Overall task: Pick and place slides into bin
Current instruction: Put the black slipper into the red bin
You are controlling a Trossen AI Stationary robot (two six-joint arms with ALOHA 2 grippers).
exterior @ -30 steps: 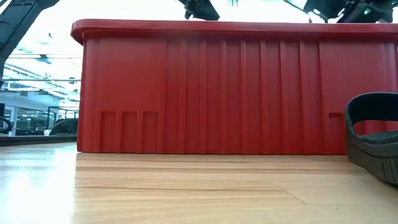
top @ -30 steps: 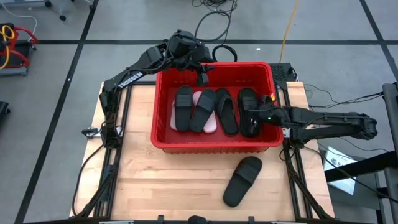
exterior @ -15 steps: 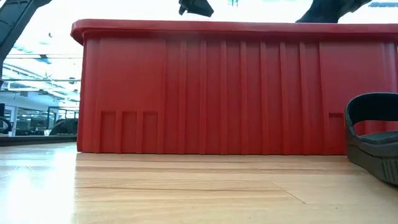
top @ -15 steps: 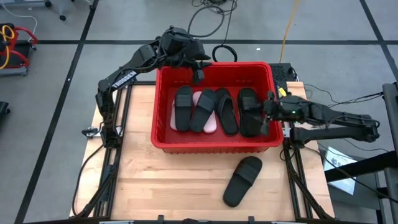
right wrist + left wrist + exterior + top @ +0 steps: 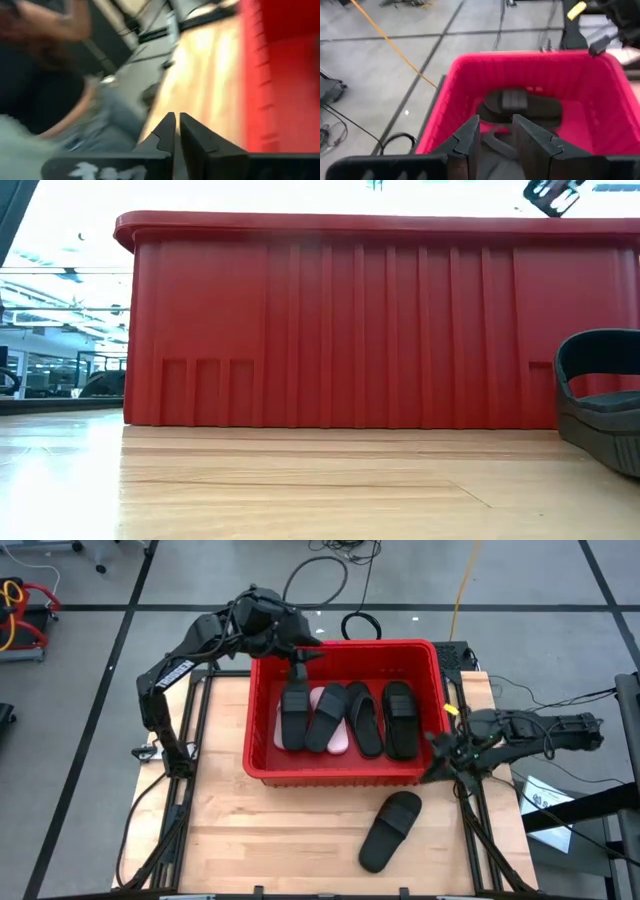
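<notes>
Inside the red bin, black slides and two pink ones lie together; one black slide remains on the surface. Right tool clenched, empty, beside the bin; left tool released above it.

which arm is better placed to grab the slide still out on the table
Right, probably. The right claw is empty, shut, just outside the bin's right wall, on the same side as the loose black slide on the table. The left claw hangs over the bin's far end, across the bin from it.
</notes>
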